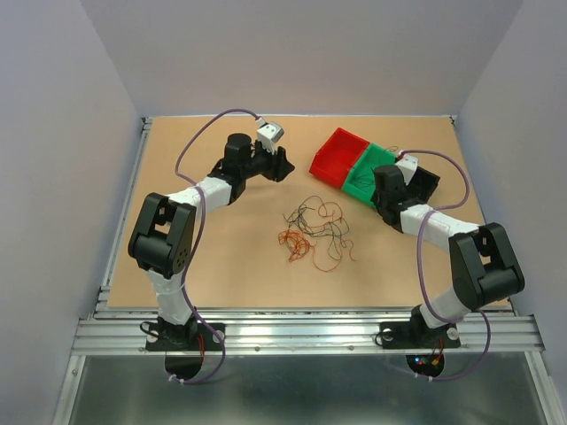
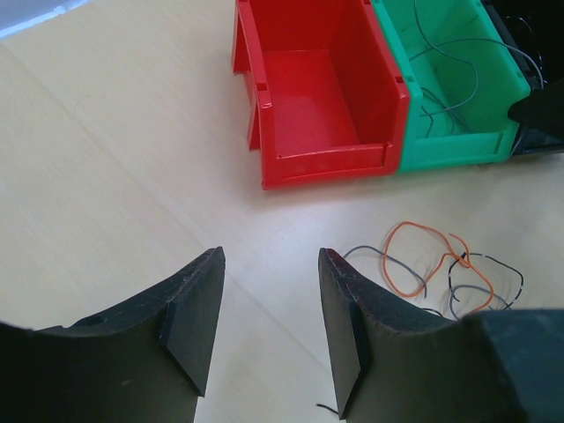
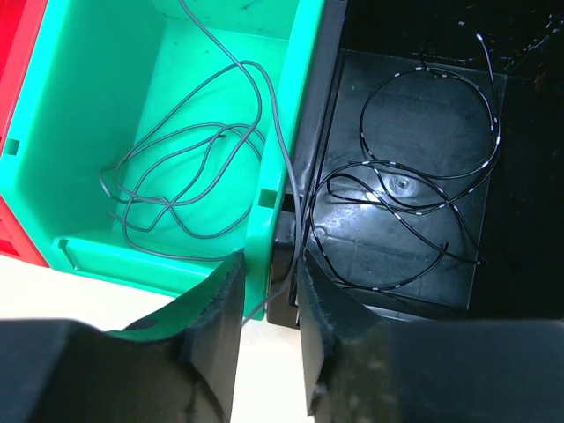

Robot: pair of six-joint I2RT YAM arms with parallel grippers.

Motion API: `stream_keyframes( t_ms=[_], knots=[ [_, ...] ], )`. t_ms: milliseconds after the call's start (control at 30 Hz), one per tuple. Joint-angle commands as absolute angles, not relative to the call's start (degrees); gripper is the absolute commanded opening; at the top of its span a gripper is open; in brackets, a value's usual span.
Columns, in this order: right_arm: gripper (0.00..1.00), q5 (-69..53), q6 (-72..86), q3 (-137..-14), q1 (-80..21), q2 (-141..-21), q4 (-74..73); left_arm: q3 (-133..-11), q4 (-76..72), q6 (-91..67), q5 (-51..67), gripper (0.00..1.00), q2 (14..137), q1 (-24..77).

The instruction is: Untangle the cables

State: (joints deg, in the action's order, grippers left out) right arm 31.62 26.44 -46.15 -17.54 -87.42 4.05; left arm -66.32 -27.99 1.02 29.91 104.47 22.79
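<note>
The cables (image 1: 314, 232) are hair-thin, limp and springy, and weigh almost nothing. They will likely drag their neighbours, so a loose outer loop looks the best place to pinch. The tangle lies on the worktop (image 1: 248, 266) just ahead-right of the left gripper (image 2: 271, 256), which hovers open and empty. The right gripper (image 3: 270, 264) hangs over the wall between the green bin (image 3: 304, 53) and black bin (image 3: 405, 291). Its jaws are narrowed but apart, with a grey wire (image 3: 280, 141) threading the gap.

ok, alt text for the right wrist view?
The right gripper hangs over the wall shared by a green bin of grey cables and a black bin of black cables, fingers narrowly apart. One grey cable trails over the green wall between them.
</note>
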Motion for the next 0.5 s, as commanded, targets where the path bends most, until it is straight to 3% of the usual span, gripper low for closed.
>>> stream_keyframes(
  t_ms=[0,67,133,233,267,300,367,433,467],
  knots=[
    [0.34,31.0,25.8,-46.1,-17.4,-85.3,6.6,-67.6,-29.3,1.6,30.6,0.58,102.0,23.1],
    [0.45,30.8,25.9,-46.0,-17.3,-85.3,6.6,-67.6,-29.4,1.6,30.6,0.58,102.0,23.0],
    [0.44,31.0,26.0,-45.9,-17.3,-85.4,6.6,-67.6,-29.3,1.7,30.7,0.58,102.0,23.1],
    [0.31,31.2,26.2,-45.8,-17.3,-85.3,6.5,-67.6,-29.3,1.7,30.7,0.58,102.0,23.0],
    [0.17,31.2,26.5,-45.8,-17.3,-85.2,6.4,-67.6,-29.4,1.7,30.7,0.58,102.0,23.1],
    [0.11,31.3,26.5,-45.6,-17.3,-85.2,6.4,-67.6,-29.4,1.7,30.7,0.58,102.0,23.1],
    [0.04,31.4,26.8,-45.7,-17.3,-85.0,6.2,-67.6,-29.3,1.7,30.7,0.58,102.0,23.1],
    [0.04,31.3,26.7,-45.6,-17.3,-84.8,5.8,-67.6,-29.3,1.7,30.7,0.58,102.0,23.1],
    [0.12,31.2,26.8,-45.7,-17.3,-84.7,5.5,-67.6,-29.3,1.7,30.7,0.58,102.0,23.0]
  ],
)
